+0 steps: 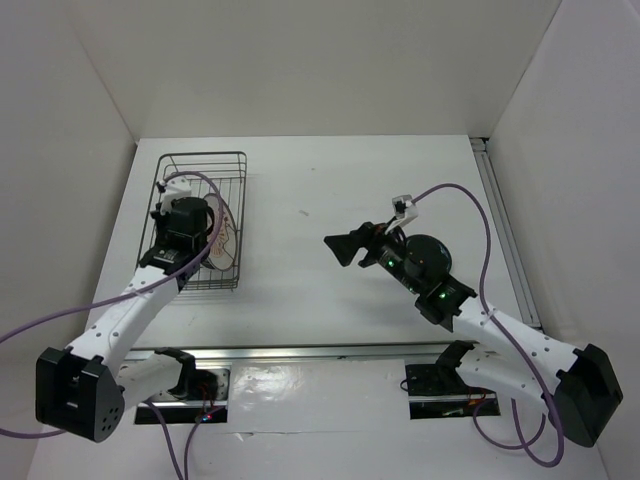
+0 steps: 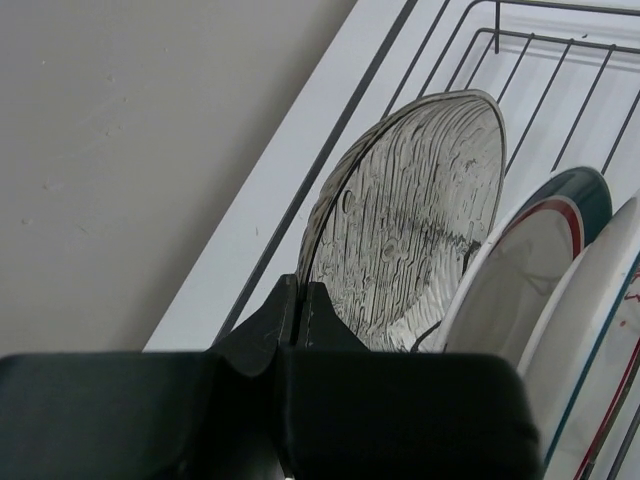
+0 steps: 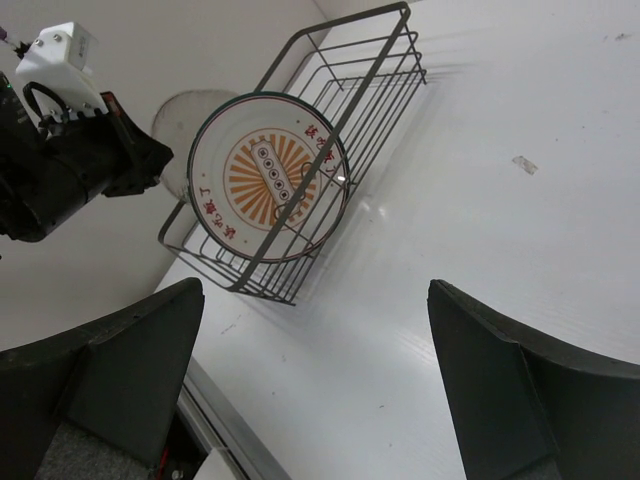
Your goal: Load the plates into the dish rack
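The dish rack point(image 1: 205, 157) stands at the table's far left. My left gripper point(image 1: 185, 225) is over it, shut on the rim of the translucent grey plate point(image 2: 410, 220), which stands upright inside the rack point(image 2: 327, 150). Beside it stands the white plate with the teal-and-red ring point(image 2: 530, 270), then another plate with a teal rim point(image 2: 600, 350). The cream plate with the orange sunburst point(image 3: 268, 178) stands at the rack's right side point(image 3: 385, 50). My right gripper point(image 1: 338, 248) is open and empty over the bare mid-table point(image 3: 320, 370).
White walls close the table on the left, back and right; the rack sits near the left wall. A metal rail point(image 1: 320, 352) runs along the near edge. Purple cables point(image 1: 470, 200) loop from both arms. My left arm point(image 3: 70, 160) shows in the right wrist view.
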Robot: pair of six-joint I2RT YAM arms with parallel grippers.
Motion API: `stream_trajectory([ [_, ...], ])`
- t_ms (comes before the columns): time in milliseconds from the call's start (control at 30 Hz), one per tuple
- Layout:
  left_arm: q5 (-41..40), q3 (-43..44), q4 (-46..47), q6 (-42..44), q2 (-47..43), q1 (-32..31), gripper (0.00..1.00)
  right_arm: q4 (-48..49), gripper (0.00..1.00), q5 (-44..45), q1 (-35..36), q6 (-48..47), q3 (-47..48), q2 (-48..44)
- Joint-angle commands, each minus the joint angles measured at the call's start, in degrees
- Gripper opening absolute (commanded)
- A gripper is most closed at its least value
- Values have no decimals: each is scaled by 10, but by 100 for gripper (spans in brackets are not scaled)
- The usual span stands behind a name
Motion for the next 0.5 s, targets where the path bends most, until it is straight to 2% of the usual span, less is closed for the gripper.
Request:
stream_trajectory([
  [0, -31, 7, 0, -36, 10, -2, 0, 3, 100, -2, -8, -13, -2, -10],
  [233, -45, -7, 17, -30, -17, -2, 0, 15, 100, -13, -8, -2, -7, 6],
  [467, -11, -15, 17, -27, -32, -2, 0, 20, 100, -13, -8, -2, -7, 12],
])
